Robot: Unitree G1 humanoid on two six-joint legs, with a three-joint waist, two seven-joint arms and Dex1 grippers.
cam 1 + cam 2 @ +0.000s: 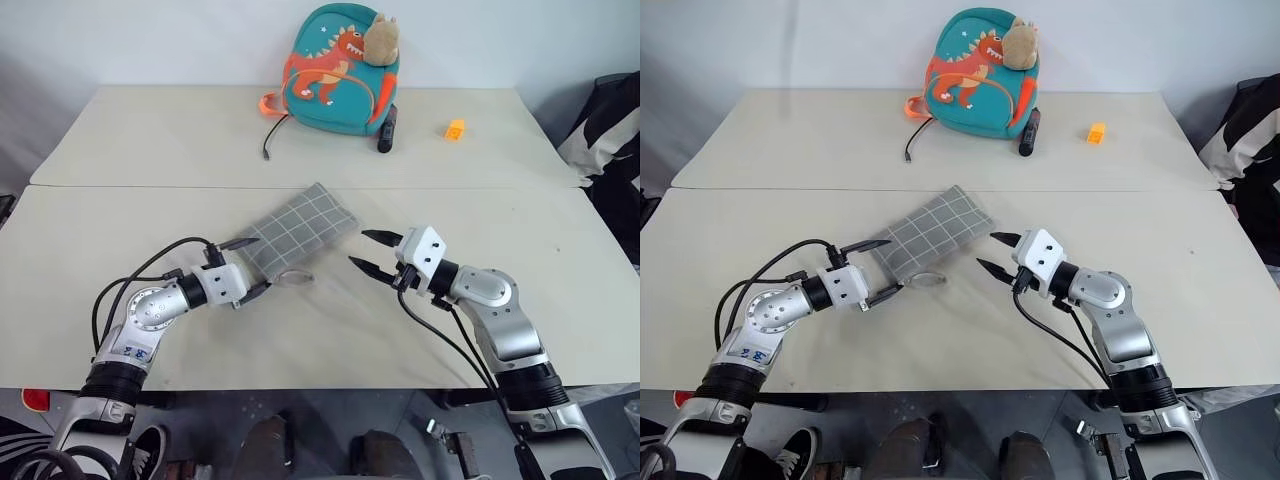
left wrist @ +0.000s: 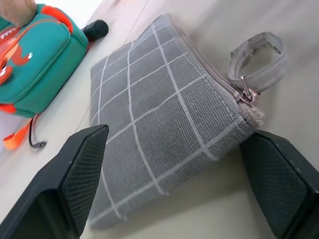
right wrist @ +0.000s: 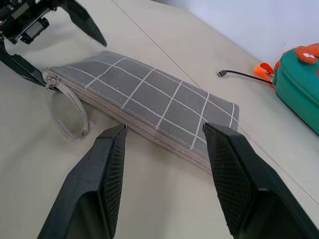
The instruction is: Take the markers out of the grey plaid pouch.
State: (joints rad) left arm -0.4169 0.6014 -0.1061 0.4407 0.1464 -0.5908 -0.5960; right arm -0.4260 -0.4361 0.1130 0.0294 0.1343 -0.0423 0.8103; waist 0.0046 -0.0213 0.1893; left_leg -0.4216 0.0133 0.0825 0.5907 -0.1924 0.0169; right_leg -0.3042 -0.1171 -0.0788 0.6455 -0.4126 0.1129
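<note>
While the pouch [image 1: 300, 232] seems zipped, your left gripper [image 1: 250, 266] straddles its zipper end, wide open, holding nothing; right gripper [image 1: 369, 250] open, empty. Next, pinch that end.

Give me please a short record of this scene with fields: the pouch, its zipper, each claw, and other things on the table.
pouch: grey plaid pouch flat on table
zipper: shut, no markers out
left claw: left claw open, fingers astride the pouch's zipper end
right claw: right claw open, near the pouch's other end, apart from it
others: teal dinosaur backpack, black cylinder, orange block
</note>
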